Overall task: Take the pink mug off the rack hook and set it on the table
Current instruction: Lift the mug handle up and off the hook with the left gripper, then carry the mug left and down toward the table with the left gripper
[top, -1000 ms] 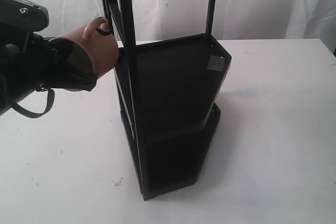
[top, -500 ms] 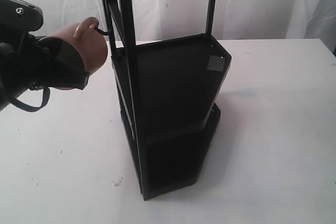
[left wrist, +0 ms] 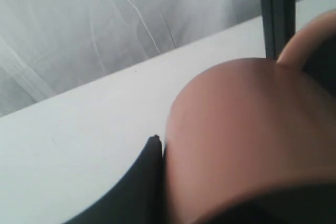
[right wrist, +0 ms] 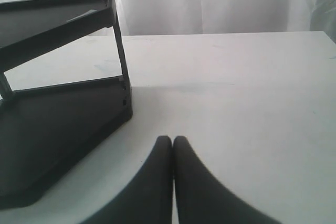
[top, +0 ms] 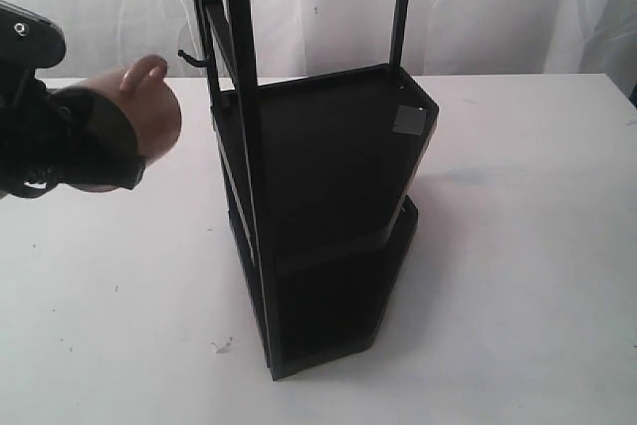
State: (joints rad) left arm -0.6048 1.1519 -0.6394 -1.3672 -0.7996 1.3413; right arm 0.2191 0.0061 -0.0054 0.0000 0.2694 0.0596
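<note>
The pink mug (top: 151, 111) hangs in the air left of the tall black rack (top: 328, 196), lying on its side with its loop handle (top: 142, 74) uppermost. My left gripper (top: 127, 141) is shut on the mug's body. The handle is off the thin black rack hook (top: 189, 59) and a small gap separates them. In the left wrist view the mug (left wrist: 247, 129) fills the lower right of the frame, with one dark finger (left wrist: 149, 182) pressed against its wall. My right gripper (right wrist: 173, 141) is shut on nothing, low over the white table (right wrist: 236, 93), and out of the exterior view.
The rack's shelves (right wrist: 63, 119) stand close beside the right gripper. A rack post (left wrist: 277, 14) rises just behind the mug handle. The white table (top: 518, 246) spreads wide to the right of the rack, with a white curtain behind it.
The left gripper has pulled the mug leftward away from the rack. The handle has slid off the hook, which now stands bare. The right arm has not moved.
</note>
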